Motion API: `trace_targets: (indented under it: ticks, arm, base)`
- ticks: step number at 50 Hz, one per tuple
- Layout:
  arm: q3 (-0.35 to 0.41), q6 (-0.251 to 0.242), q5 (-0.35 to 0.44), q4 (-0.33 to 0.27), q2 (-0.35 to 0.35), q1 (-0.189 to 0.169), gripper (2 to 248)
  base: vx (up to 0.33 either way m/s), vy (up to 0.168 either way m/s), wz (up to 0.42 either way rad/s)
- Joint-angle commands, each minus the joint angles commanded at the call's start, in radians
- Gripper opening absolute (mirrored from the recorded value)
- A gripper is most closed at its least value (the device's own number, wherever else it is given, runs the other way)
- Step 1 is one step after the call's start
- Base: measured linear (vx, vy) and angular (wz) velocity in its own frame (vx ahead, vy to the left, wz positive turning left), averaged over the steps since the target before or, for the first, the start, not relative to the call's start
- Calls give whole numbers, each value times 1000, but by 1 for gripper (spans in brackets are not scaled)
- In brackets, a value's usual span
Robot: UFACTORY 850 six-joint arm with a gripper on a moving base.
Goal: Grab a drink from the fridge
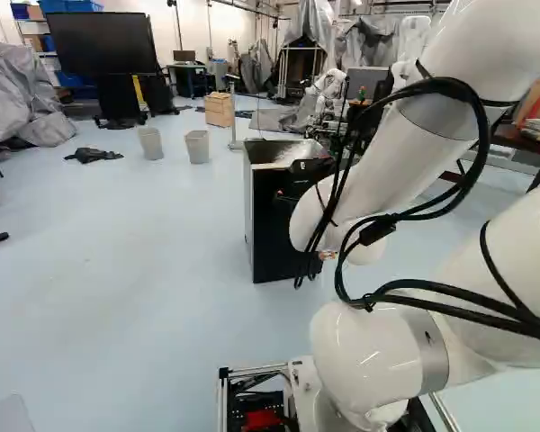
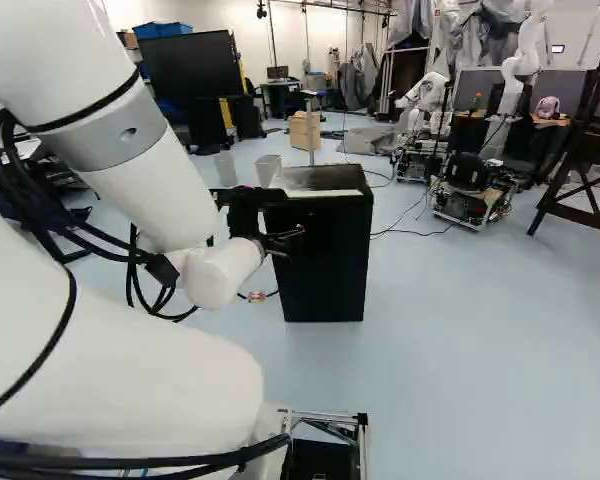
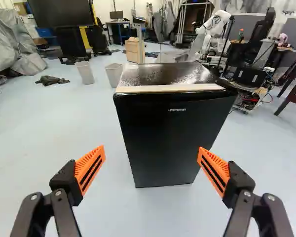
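Drink is out of sight, presumably inside the closed black fridge [image 3: 172, 133] ahead of the end effector [image 3: 152, 148], which is spread wide and empty, so opening, grasping and taking out all look left to do.

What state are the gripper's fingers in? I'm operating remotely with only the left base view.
Observer: The wrist view shows the gripper open, its fingers wide apart.
Operator: Is it holding anything?
Observer: No, nothing is gripped between the fingers.
Operator: From here the arm covers part of the front of the fridge. Is the door shut?
Observer: The wrist view shows the whole door, and it looks shut.
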Motion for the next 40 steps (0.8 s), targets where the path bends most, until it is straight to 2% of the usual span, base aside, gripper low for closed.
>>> trace_targets:
  ticks: [40]
  arm:
    - [0, 0, 0, 0, 0, 0, 247]
  base:
    - [53, 73, -14]
